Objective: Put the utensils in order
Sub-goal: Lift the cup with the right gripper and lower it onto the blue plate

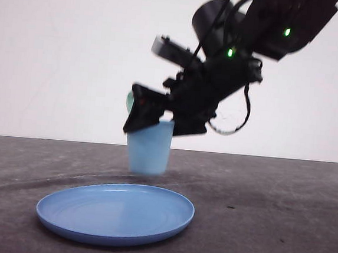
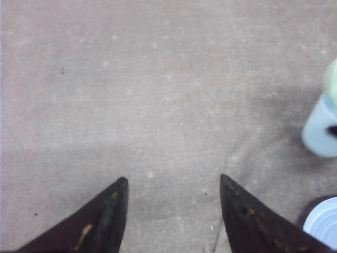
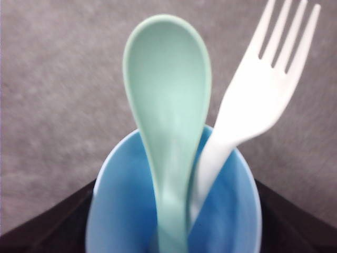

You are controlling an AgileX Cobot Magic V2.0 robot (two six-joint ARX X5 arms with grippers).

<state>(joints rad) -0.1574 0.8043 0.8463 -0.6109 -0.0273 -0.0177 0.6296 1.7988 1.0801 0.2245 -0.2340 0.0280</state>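
Grey bench (image 1: 279, 219), white wall behind. Spoon (image 3: 168, 105) and fork (image 3: 258, 100) stand in cup (image 1: 149, 148). Right gripper (image 1: 158, 116) straddles cup, grip uncertain; left gripper (image 2: 174, 211) wide, empty. Sorting looks unfinished; next, carry the cup.

light: even, soft | shadows: faint under plate (image 1: 114, 213) | blur: spoon (image 3: 169, 121) close-up soft

**Clearance and obstructions**

The cup (image 1: 149, 147) mouth is occupied by the spoon (image 3: 168, 110) and fork (image 3: 258, 95), handles down. The right gripper (image 1: 158, 116) blocks the cup from 12 o'clock. The plate (image 1: 115, 212) lies near the cup at 6 o'clock. Bare table (image 2: 158, 95) lies beneath the left gripper (image 2: 174, 182), fingers apart.
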